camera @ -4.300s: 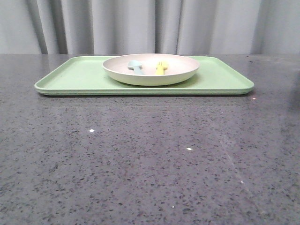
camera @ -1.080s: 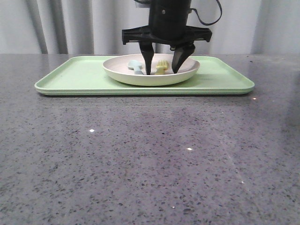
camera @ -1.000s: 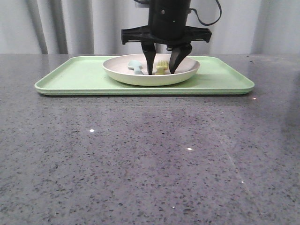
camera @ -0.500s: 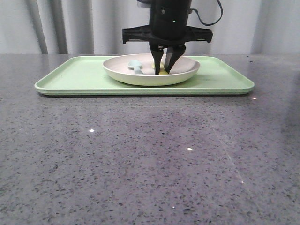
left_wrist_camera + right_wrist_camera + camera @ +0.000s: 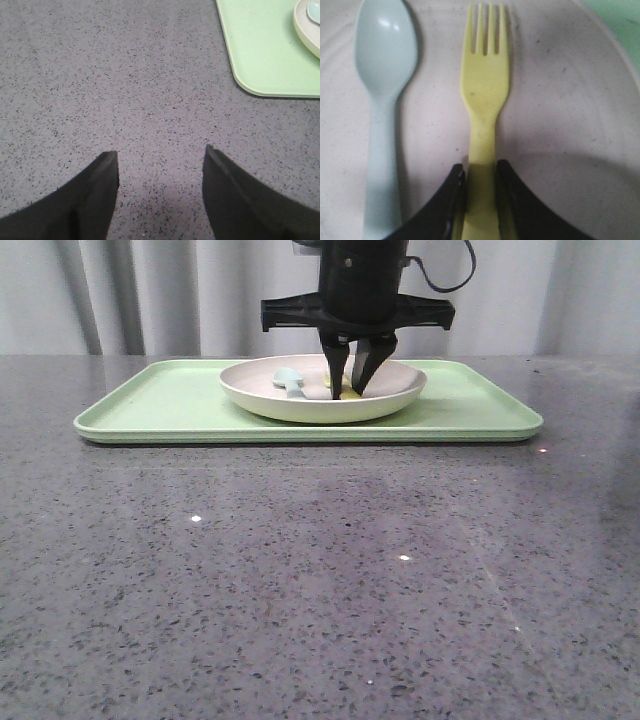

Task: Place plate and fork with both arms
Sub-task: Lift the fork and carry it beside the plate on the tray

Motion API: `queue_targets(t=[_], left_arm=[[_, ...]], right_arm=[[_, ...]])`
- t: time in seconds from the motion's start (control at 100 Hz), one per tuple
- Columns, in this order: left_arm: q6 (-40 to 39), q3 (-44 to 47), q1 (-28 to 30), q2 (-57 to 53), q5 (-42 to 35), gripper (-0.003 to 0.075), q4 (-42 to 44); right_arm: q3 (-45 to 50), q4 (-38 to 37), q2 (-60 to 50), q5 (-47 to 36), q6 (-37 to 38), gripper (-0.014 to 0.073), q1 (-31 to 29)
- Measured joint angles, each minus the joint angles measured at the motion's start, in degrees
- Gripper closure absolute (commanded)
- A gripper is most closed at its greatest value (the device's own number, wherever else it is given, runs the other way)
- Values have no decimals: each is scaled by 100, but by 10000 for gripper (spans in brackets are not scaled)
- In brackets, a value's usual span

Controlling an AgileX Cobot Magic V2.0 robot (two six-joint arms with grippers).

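The cream plate (image 5: pixel 390 395) sits on the green tray (image 5: pixel 160 405). Inside the plate (image 5: pixel 570 100) lie the yellow fork (image 5: pixel 484 85) and a pale blue spoon (image 5: pixel 384 75), side by side. My right gripper (image 5: pixel 480 170) reaches down into the plate and is shut on the fork's handle, one finger on each side. In the front view the right gripper (image 5: pixel 353 390) hides most of the fork (image 5: pixel 349 395). My left gripper (image 5: pixel 161 155) hangs open over bare table, off the tray's corner (image 5: pixel 260 60), holding nothing. The left arm does not show in the front view.
The blue spoon (image 5: pixel 289 380) lies in the plate just left of the fork. Grey speckled tabletop (image 5: pixel 320 570) stretches in front of the tray. A grey curtain (image 5: pixel 150 295) hangs behind the table.
The right arm came down over the plate, with its fingers open on either side of the fork. They then closed onto the fork's handle.
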Motion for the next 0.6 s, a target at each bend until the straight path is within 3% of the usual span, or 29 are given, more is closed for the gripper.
queue_targets(t=[0.6], left_arm=[[0, 0, 0, 0, 0, 345, 0]], right_arm=[[0, -144, -582, 84, 0, 538, -87]])
